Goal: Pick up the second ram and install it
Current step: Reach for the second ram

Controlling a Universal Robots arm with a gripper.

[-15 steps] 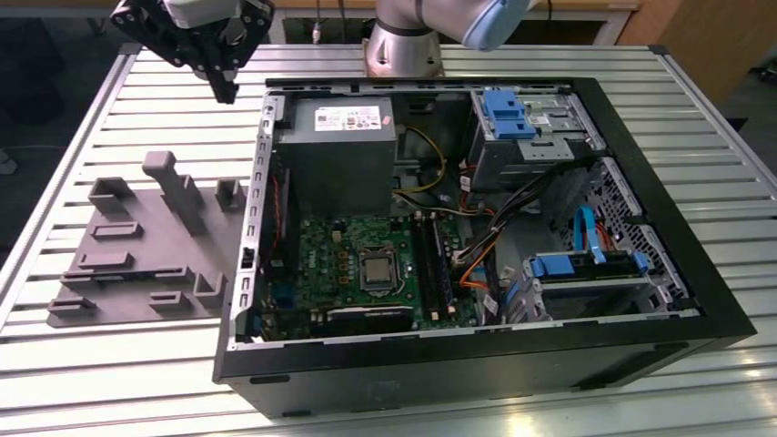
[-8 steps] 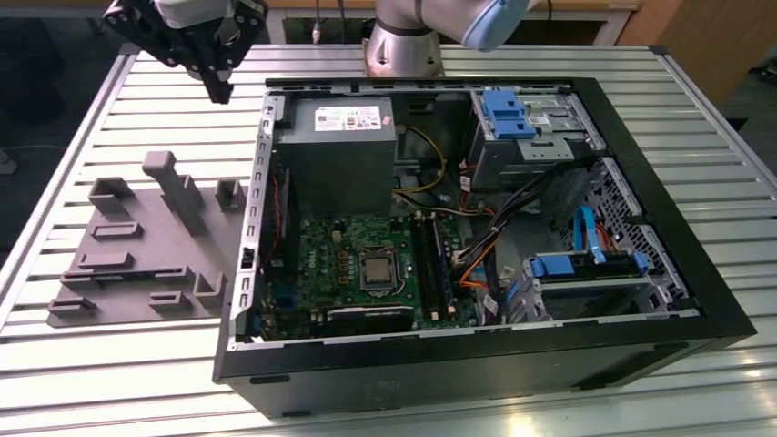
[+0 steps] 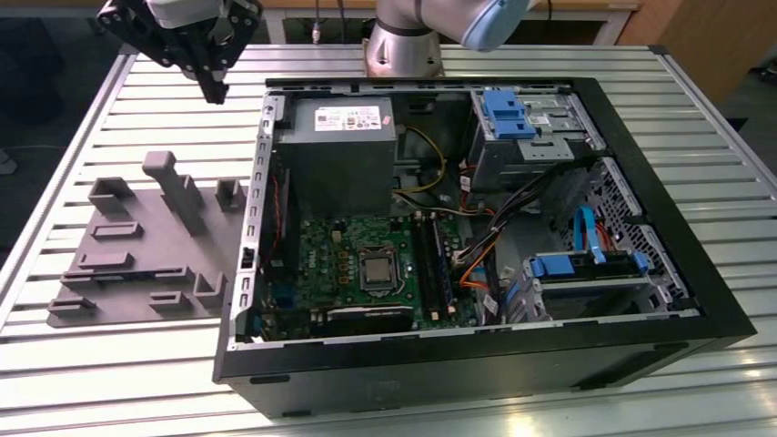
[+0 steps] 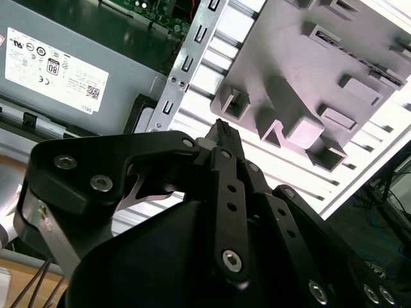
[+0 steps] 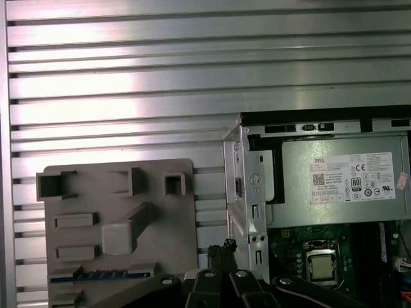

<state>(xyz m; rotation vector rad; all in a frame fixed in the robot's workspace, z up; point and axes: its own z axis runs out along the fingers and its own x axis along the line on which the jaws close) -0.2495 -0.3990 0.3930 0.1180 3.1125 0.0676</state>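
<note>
Lying in the tray [image 5: 173, 224], the second ram [image 5: 103, 276] is apart from the pincer [image 5: 221, 249].

Ribbed metal table [image 5: 128, 77], grey plastic tray [image 5: 173, 244] with upright blocks lying on it, open computer case [image 5: 247, 192] just beside the tray, power supply [image 5: 340, 205], motherboard [image 5: 289, 256] with processor [image 5: 320, 266], black end effector [image 5: 220, 249] between tray and case.

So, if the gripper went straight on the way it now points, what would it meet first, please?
Probably the slatted table, in the gap between the grey tray and the computer case. The gripper hangs close to the case wall, so depth is uncertain.
</note>
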